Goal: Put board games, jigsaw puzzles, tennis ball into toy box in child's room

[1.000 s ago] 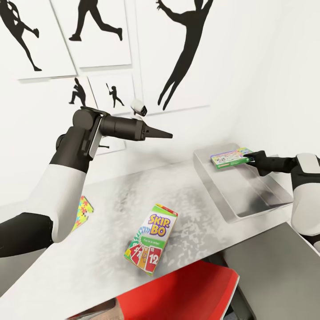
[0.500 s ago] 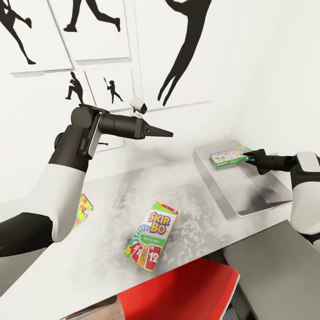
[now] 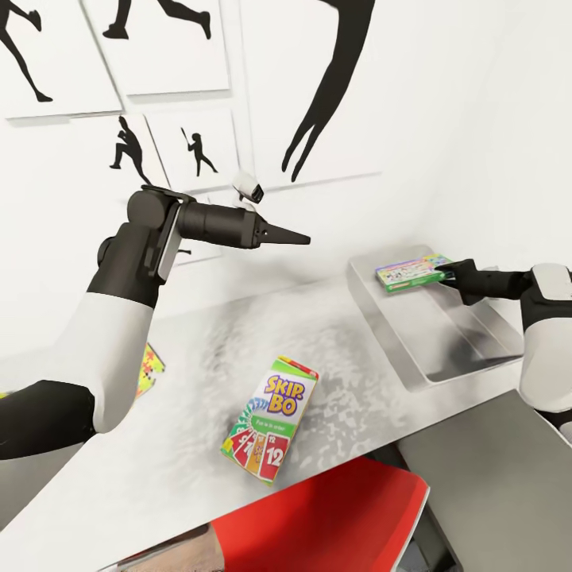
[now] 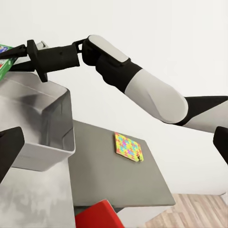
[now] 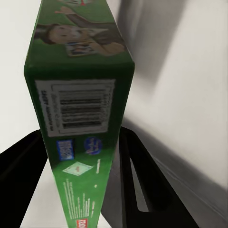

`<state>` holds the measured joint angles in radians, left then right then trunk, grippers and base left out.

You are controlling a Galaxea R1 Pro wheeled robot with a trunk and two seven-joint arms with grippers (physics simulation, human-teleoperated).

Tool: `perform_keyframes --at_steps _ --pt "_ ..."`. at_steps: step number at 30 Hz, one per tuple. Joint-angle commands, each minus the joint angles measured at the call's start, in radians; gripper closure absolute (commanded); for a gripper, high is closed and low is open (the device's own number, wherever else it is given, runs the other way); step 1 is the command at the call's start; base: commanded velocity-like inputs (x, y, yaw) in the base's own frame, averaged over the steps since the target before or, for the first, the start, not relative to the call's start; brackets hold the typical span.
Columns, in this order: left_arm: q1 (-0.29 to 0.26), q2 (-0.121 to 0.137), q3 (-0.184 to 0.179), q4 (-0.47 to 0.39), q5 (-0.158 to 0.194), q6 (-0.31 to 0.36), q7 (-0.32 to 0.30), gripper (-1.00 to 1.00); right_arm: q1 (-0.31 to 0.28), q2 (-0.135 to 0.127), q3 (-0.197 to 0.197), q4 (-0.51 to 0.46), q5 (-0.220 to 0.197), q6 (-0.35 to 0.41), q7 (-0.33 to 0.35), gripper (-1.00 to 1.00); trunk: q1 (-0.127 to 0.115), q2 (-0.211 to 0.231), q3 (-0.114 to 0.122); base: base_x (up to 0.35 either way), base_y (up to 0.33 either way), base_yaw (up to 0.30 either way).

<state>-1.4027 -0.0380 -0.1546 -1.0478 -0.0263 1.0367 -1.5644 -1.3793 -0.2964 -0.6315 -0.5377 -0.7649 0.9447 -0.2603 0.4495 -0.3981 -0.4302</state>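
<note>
Over the far end of the light grey toy box [image 3: 445,338], my right gripper [image 3: 447,276] is shut on a green-edged board game [image 3: 409,272], held nearly flat. The right wrist view shows the game [image 5: 78,109] edge-on between the black fingers [image 5: 21,171]. A SKIP-BO board game [image 3: 270,419] lies on the pale table [image 3: 159,461]. A jigsaw puzzle [image 3: 148,370] peeks out behind my left arm. Another jigsaw puzzle [image 4: 127,146] rests on the dark grey unit. My left gripper [image 3: 302,237] hangs open high above the table, its fingers [image 4: 9,152] spread wide and nothing between them.
A red chair [image 3: 318,524] sits tucked under the table's near edge. The lower dark grey unit [image 3: 492,477] adjoins the table on the right, below my right arm. White walls with black sports silhouettes [image 3: 326,87] close off the far side and the corner behind the toy box.
The head view has tilted a little, so the wall pictures sit higher in frame. My right gripper still holds the board game over the toy box. The left arm has not moved.
</note>
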Motion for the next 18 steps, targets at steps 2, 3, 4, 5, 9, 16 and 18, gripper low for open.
perform_keyframes --at_steps 2,3,4,5,9,16,18 --pt "-0.001 -0.001 0.000 0.000 -0.003 0.011 -0.005 -1.00 -0.002 0.001 -0.004 -0.001 -0.011 0.002 -0.010 1.00 0.000 -0.002 -0.005 0.000 0.000 0.000" --pt "-0.001 -0.001 0.000 0.000 -0.003 0.011 -0.005 -1.00 -0.001 0.002 -0.004 -0.001 -0.011 0.001 -0.010 1.00 0.000 -0.002 -0.007 0.000 0.000 0.000" --pt "-0.001 -0.002 0.000 0.000 -0.003 0.011 -0.005 -1.00 -0.001 0.003 -0.004 -0.001 -0.011 0.001 -0.010 1.00 0.000 -0.002 -0.008 0.000 0.000 0.000" --pt "-0.001 -0.002 0.000 0.000 -0.003 0.011 -0.005 -1.00 -0.001 0.003 -0.004 -0.001 -0.011 0.001 -0.009 1.00 0.000 -0.002 -0.010 0.000 0.000 0.000" --pt "-0.001 -0.001 0.000 -0.001 -0.002 0.011 -0.005 -1.00 -0.001 0.003 -0.004 -0.001 -0.011 0.000 -0.008 1.00 0.000 -0.002 -0.016 0.000 0.000 0.000" --pt "-0.037 -0.004 0.002 -0.041 0.009 0.011 -0.006 -1.00 -0.002 0.003 -0.004 -0.008 -0.010 0.000 0.013 1.00 0.000 -0.002 -0.028 0.000 0.000 0.000" --pt "-0.040 -0.005 0.003 -0.045 0.010 0.011 -0.006 -1.00 -0.003 0.003 -0.003 -0.025 -0.011 0.000 0.021 1.00 0.000 -0.002 -0.031 0.000 0.000 0.000"
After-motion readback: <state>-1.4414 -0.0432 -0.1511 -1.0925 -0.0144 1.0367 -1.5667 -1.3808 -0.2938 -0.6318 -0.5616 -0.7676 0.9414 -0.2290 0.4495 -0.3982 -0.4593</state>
